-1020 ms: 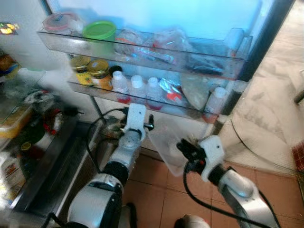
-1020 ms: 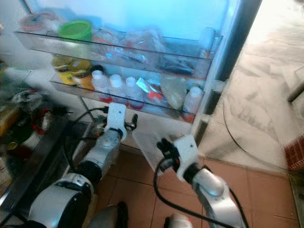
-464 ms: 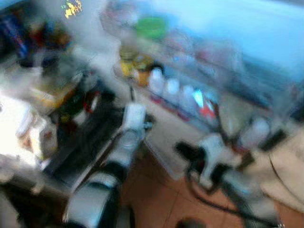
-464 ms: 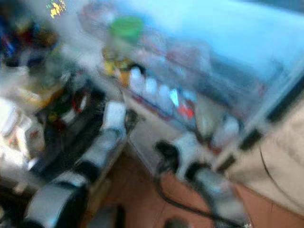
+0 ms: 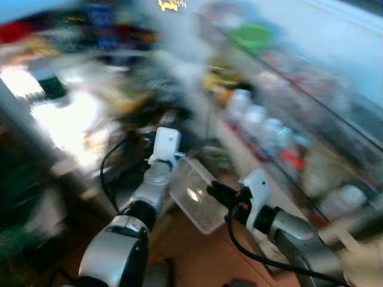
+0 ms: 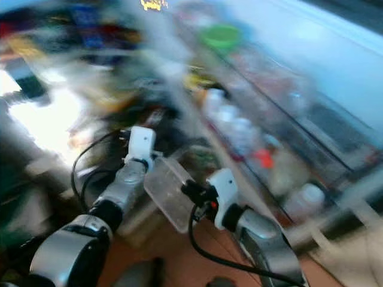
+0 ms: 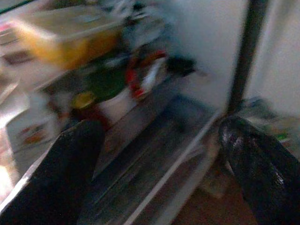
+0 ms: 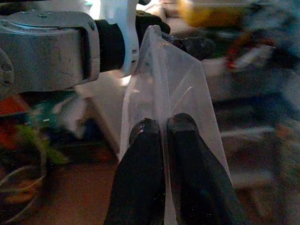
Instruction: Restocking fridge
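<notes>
We hold both arms forward toward the open fridge. Our right hand (image 5: pixel 214 192) reaches leftward across our front, its two black fingers (image 8: pixel 143 154) pinched together on the edge of a clear, thin plastic container (image 5: pixel 194 201). The container hangs in the air between the two arms, its far edge just beside our left wrist, above the tiled floor (image 5: pixel 197 257). It looks see-through and rectangular. Our left hand (image 7: pixel 159 154) points at the fridge's lower shelves, its fingers spread wide with nothing between them. The head views are heavily blurred; we make out white-capped bottles (image 5: pixel 254 113) and a green lid (image 5: pixel 251 36) in the door shelves. The left wrist view adds a yellow tub (image 7: pixel 65 35) on an inner shelf.
</notes>
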Controlling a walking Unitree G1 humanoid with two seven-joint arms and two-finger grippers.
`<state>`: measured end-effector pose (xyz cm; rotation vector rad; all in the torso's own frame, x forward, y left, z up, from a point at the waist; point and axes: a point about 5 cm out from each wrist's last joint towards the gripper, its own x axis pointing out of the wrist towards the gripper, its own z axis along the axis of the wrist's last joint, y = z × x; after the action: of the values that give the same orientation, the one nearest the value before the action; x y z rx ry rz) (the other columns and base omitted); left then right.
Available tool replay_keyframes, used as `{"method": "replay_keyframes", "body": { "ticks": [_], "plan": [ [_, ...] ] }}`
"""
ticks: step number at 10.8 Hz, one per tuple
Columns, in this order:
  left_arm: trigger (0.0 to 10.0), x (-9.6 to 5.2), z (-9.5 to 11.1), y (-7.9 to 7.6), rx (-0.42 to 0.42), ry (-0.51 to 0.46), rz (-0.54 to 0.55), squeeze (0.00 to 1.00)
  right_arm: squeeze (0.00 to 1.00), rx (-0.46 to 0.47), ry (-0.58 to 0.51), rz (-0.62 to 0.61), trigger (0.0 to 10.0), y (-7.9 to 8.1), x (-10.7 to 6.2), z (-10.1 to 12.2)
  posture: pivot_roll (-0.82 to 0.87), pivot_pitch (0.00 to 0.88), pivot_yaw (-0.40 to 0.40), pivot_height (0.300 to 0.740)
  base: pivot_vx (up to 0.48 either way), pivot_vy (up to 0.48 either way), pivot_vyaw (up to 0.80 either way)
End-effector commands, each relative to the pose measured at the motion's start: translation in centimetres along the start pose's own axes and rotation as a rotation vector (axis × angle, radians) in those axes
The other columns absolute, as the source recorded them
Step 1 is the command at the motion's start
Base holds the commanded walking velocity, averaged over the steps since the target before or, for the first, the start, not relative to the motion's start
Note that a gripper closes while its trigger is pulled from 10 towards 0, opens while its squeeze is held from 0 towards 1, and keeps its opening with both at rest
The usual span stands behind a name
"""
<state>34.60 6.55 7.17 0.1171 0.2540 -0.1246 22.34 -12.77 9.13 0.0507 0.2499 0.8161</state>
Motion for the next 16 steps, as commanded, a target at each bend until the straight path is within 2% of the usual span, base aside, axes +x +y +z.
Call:
{"method": "replay_keyframes", "body": {
  "ticks": [1,3,6,9,10,11,13,15,16],
  "plan": [
    [10.0,-0.2,-0.3,-1.2,0.008,0.017,-0.032,0.00,0.00,0.001,-0.033,0.049,10.0,0.4,0.2,0.6,-0.14,0.075,0.041,0.740,0.000,0.000,0.79],
    [10.0,-0.3,-0.3,-1.3,0.006,0.014,-0.032,0.00,0.00,-0.004,-0.043,0.052,10.0,0.4,0.3,0.8,-0.14,0.074,0.041,0.740,0.000,0.000,0.79],
    [10.0,-0.8,-0.9,0.1,-0.026,-0.016,-0.001,0.00,0.00,-0.041,-0.095,0.009,10.0,-0.2,1.1,2.2,-0.13,0.073,0.038,0.740,0.000,0.000,0.79],
    [10.0,-2.5,-1.4,2.8,-0.046,-0.089,0.051,0.00,0.00,-0.088,-0.168,-0.175,10.0,-2.1,1.9,3.8,-0.11,0.072,0.036,0.740,0.000,0.000,0.16],
    [10.0,-3.3,-1.4,3.5,-0.061,-0.113,0.072,0.00,0.00,-0.089,-0.179,-0.196,10.0,-2.4,2.0,3.9,-0.10,0.071,0.035,0.740,0.000,0.000,0.00],
    [10.0,-4.2,-1.4,3.9,-0.089,-0.144,0.069,0.00,0.00,-0.096,-0.184,-0.222,10.0,-2.7,2.0,3.9,-0.09,0.070,0.033,0.740,0.000,0.000,0.00],
    [10.0,-5.7,-1.1,3.9,-0.083,-0.192,0.020,0.00,0.00,-0.139,-0.188,-0.305,10.0,-3.5,2.2,4.0,-0.08,0.072,0.030,0.740,0.000,0.000,0.00],
    [10.0,-6.5,-1.6,4.4,-0.065,-0.169,0.028,0.00,0.00,-0.120,-0.196,-0.300,10.0,-3.5,2.3,3.9,-0.08,0.072,0.030,0.740,0.000,0.000,0.00],
    [10.0,-6.9,-1.5,5.2,-0.047,-0.170,0.049,0.00,0.00,-0.129,-0.173,-0.238,10.0,-3.1,1.9,3.4,-0.08,0.078,0.032,0.740,0.000,0.000,0.00]
  ]
}}
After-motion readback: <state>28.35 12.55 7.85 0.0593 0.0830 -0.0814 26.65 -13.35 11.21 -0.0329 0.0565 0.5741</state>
